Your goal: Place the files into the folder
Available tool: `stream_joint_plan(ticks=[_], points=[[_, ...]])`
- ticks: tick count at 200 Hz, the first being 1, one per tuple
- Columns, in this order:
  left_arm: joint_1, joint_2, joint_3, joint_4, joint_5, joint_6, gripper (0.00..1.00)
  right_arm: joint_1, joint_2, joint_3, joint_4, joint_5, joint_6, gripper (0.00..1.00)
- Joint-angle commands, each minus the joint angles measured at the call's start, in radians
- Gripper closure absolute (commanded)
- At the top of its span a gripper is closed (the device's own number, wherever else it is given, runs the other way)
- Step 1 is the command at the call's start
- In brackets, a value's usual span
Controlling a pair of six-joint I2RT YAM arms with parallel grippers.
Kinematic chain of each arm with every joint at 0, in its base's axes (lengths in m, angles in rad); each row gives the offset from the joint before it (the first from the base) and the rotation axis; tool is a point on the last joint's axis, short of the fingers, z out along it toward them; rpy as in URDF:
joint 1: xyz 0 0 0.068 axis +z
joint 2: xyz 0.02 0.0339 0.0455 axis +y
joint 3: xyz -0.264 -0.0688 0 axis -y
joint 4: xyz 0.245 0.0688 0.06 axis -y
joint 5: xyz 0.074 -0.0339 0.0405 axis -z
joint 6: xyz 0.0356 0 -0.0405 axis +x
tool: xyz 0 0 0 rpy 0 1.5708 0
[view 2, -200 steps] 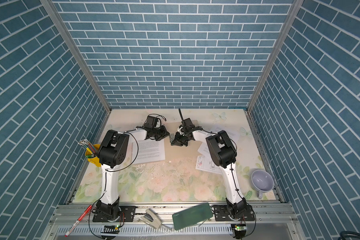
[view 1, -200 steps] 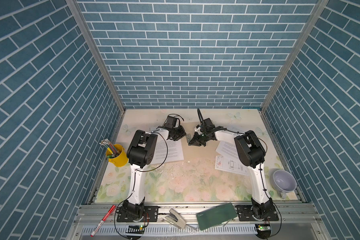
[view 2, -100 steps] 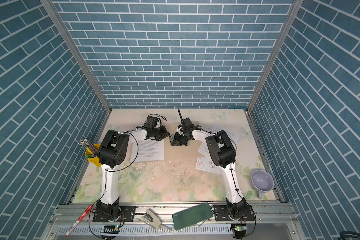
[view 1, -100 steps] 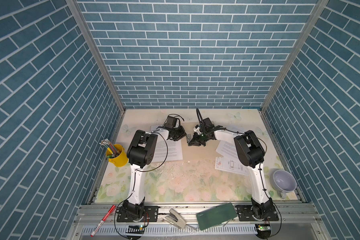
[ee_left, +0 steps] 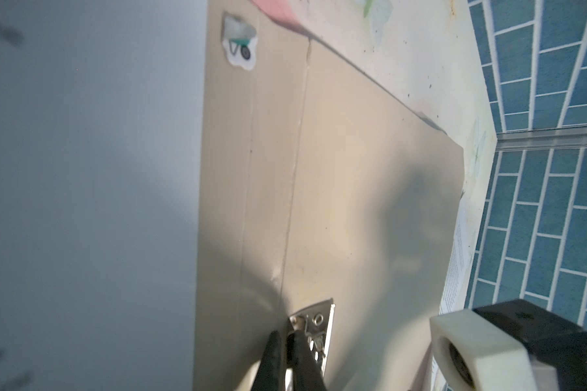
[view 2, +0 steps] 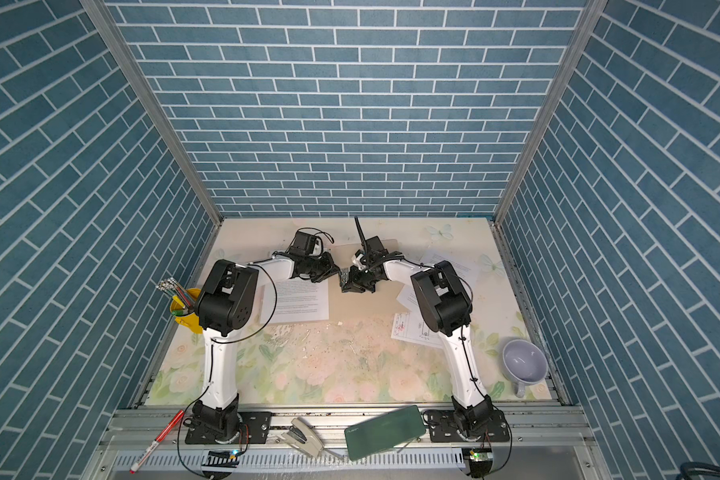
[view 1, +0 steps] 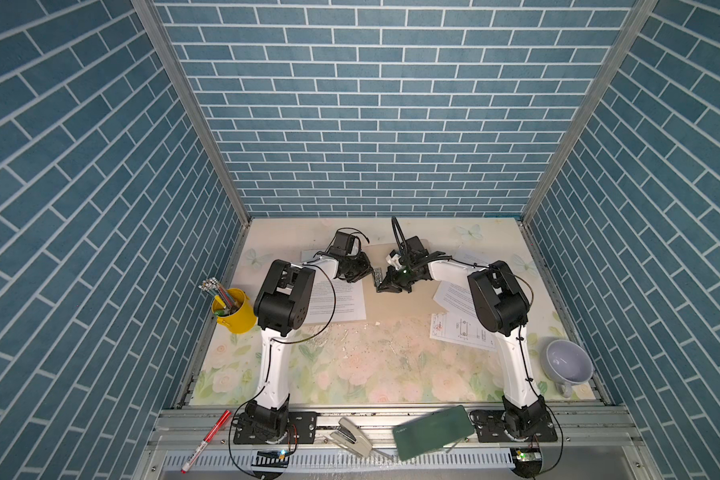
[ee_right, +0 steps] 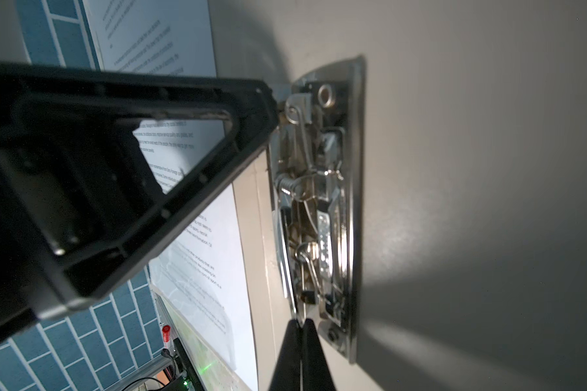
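Tan folder [view 1: 395, 301] lies open at far centre, one of the files [view 1: 341, 299] just left of its metal clip [ee_right: 319, 203], two others to the right. The left gripper [ee_left: 287, 338] and right gripper [ee_right: 300, 325], both pressed together, touch the clip. A slip here could drag the folder askew.

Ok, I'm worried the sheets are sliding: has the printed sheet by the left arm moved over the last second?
Yes. The printed sheet lies slightly nearer the yellow pen pot than before, with less tilt.
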Motion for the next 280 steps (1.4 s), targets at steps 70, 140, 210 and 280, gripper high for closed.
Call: stream_joint_plan(ticks=[70, 140, 210, 280], points=[[-0.011, 0.043, 0.046, -0.115, -0.033, 0.063, 0.89, -0.025, 0.052, -0.090, -0.202, 0.220, -0.020, 1.00], [-0.013, 0.060, 0.077, -0.128, -0.036, 0.108, 0.90, -0.025, -0.042, -0.028, -0.192, 0.165, -0.004, 1.00], [-0.022, 0.079, 0.097, -0.126, -0.018, 0.112, 0.90, -0.014, 0.014, -0.029, -0.206, 0.140, -0.022, 1.00], [-0.049, 0.122, 0.194, -0.251, -0.053, 0.166, 0.93, 0.028, 0.074, 0.045, -0.243, 0.139, -0.031, 1.00]])
